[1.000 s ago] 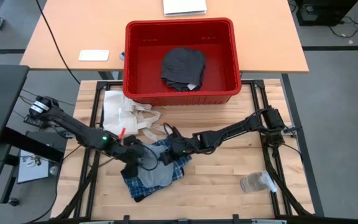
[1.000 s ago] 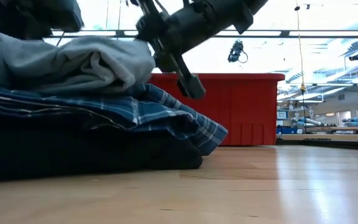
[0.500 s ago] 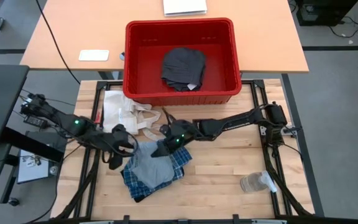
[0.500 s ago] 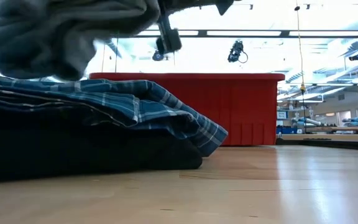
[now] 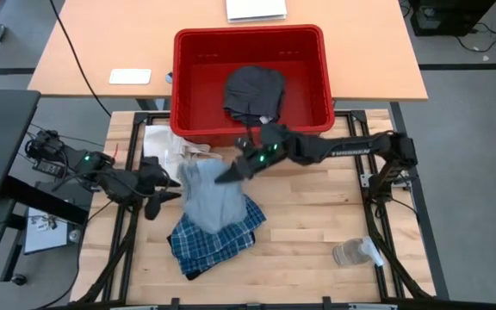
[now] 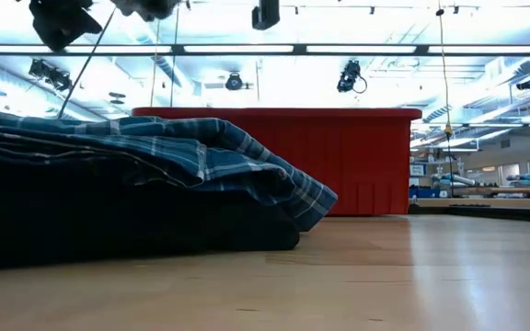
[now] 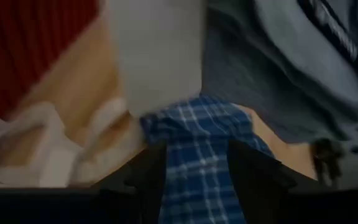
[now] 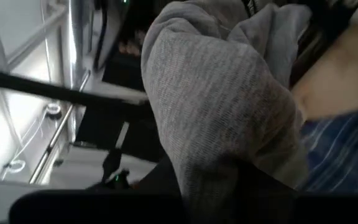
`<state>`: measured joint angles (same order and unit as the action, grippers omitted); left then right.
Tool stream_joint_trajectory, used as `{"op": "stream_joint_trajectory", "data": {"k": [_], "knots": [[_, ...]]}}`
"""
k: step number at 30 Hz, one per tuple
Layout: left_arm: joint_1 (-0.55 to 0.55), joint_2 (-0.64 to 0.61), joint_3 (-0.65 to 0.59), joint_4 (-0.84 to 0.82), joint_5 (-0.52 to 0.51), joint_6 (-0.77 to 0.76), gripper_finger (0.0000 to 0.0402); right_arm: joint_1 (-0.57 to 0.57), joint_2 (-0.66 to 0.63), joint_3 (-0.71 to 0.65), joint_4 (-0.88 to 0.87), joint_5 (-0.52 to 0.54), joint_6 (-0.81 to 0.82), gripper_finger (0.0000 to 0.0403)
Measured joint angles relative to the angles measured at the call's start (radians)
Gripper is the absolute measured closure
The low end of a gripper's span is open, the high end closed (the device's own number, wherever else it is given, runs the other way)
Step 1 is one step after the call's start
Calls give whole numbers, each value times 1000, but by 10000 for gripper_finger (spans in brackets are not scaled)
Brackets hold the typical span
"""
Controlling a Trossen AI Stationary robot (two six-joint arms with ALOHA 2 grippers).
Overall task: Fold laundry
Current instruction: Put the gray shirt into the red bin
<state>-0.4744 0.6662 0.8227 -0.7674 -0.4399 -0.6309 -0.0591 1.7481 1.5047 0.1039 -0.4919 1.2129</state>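
A pale wooden table on a dark metal frame carries a red bin, a cream tote bag and a clear plastic bottle; bright ceiling strip lights fill the room behind. The name TROSSEN is legible on the right arm. The right gripper is clenched on the grey garment, lifting it above the plaid shirt. The left gripper hangs released beside it, holding nothing.
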Motion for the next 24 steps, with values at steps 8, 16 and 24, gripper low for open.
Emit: {"op": "stream_joint_trajectory", "data": {"k": [8, 16, 24], "knots": [[0, 0, 0, 61, -65, 22, 228, -190, -53, -1, 6, 59, -63, 344], [0, 1, 0, 61, -106, 30, 228, -448, -50, -1, 64, 66, -123, 343], [10, 1, 0, 60, -363, 67, 228, -704, -40, -16, 60, -39, -175, 343]]}}
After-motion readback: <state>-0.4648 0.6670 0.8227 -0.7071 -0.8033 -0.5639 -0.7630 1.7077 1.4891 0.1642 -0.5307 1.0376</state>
